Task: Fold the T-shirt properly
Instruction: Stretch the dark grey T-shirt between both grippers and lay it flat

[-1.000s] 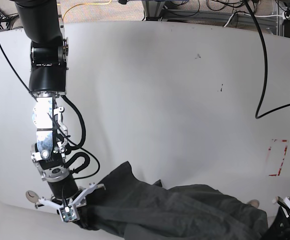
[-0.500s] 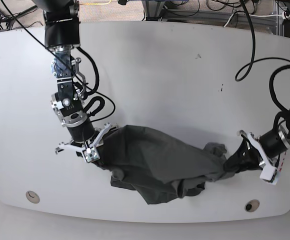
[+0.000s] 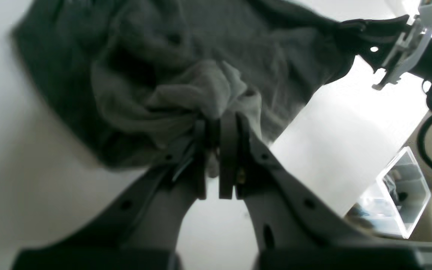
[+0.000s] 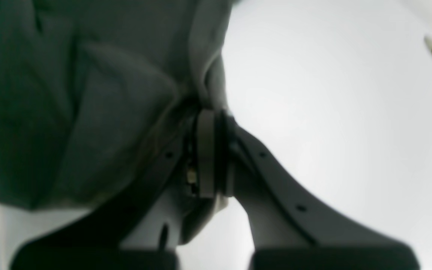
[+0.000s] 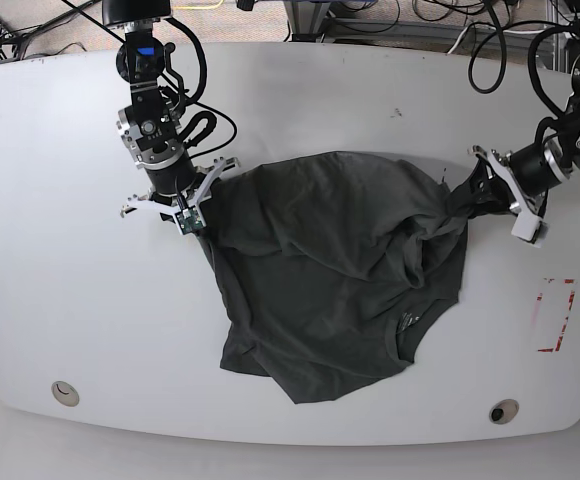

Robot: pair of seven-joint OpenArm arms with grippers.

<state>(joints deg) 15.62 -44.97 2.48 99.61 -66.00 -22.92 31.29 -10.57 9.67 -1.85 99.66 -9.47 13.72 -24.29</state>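
Note:
The dark charcoal T-shirt [image 5: 330, 270] hangs stretched between my two grippers and drapes down over the white table [image 5: 320, 100] toward the front, wrinkled, with its white-printed neck label [image 5: 407, 322] showing. On the base view's right, my left gripper [image 5: 470, 192] is shut on a bunched corner of the T-shirt [image 3: 163, 67]; in its wrist view the left gripper [image 3: 216, 123] has cloth pinched between its jaws. On the base view's left, my right gripper [image 5: 208, 195] is shut on the opposite edge. In its wrist view the right gripper [image 4: 212, 116] clamps a fold of the T-shirt [image 4: 88, 93].
A red-outlined rectangle [image 5: 557, 316] is marked near the table's right edge. Two small round holes [image 5: 64, 391] [image 5: 503, 411] sit near the front edge. Cables lie behind the table. A clear box [image 3: 399, 195] shows in the left wrist view beyond the table.
Both arms have moved from the front edge toward the back of the table, dragging the T-shirt along and spreading it out between them.

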